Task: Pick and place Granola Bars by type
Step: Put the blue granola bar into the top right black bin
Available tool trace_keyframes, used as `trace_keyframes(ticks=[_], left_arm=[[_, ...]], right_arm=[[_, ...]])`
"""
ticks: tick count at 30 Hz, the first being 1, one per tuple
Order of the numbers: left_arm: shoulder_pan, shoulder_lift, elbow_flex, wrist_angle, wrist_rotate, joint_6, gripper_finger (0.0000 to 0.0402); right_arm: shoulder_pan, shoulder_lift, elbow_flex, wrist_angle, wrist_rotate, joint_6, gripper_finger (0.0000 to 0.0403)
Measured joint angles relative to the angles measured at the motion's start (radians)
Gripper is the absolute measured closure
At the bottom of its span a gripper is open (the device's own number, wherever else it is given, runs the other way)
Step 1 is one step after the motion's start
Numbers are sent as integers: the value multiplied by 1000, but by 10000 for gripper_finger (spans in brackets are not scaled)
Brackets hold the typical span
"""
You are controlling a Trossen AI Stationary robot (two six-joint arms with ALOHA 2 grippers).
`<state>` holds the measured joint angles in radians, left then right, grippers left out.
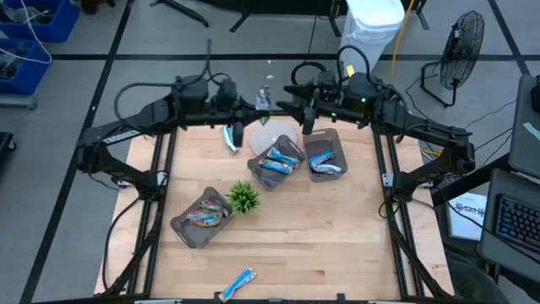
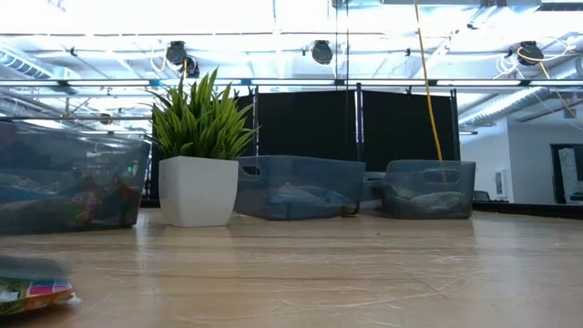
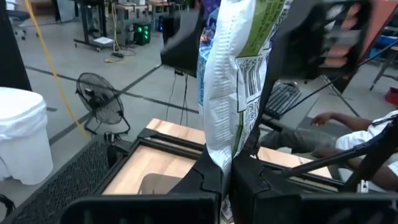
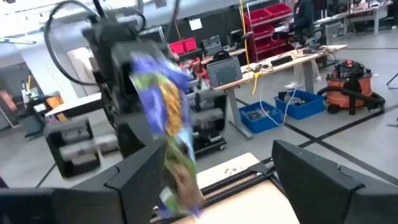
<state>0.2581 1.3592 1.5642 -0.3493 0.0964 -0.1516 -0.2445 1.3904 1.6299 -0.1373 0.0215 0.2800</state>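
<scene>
Nearest the low camera, one granola bar (image 2: pixel 29 290) lies flat on the table (image 1: pixel 337 253), close to the edge on that side and apart from everything else.

Both arms meet above the opposite edge. The left gripper (image 3: pixel 229 174) is clamped tight on the lower end of a silver, blue and green bar (image 3: pixel 233 74), holding it upright in the air. The right gripper (image 4: pixel 224 180) faces it with its fingers spread wide. The bar hangs near the gap between them, but they grip nothing.

Three grey trays sit on the table. One (image 1: pixel 179 226) is towards the left edge, and the other two (image 1: pixel 253 173) (image 1: pixel 337 135) are side by side nearer the arms. Each already holds bars. A small green plant (image 1: pixel 245 197) stands between the left tray and the middle one. Another loose bar (image 1: pixel 229 139) lies near the arms' edge, left of the middle tray.

This looks like a hand-over partway through sorting. The next move calls for the right fingers to close squarely on the bar's free upper half before the left lets go, then to carry it to the tray of its type. A thin, crinkly foil packet could slip or twist if it is pinched off-centre.
</scene>
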Motion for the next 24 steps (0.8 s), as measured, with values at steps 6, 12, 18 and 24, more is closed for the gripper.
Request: trace_keyframes(ticks=[6,12,18,24], left_arm=[[0,66,0,85,10,-17,393],[0,119,0,173,42,-71,394],[0,127,0,190,34,-72,394],[0,127,0,190,34,-85,394]], right_arm=[[4,0,0,3,-26,-4,87],[4,-1,0,-3,-27,-19,84],[4,-1,0,-2,-40,-32,109],[4,-1,0,-2,-53,-42,181]])
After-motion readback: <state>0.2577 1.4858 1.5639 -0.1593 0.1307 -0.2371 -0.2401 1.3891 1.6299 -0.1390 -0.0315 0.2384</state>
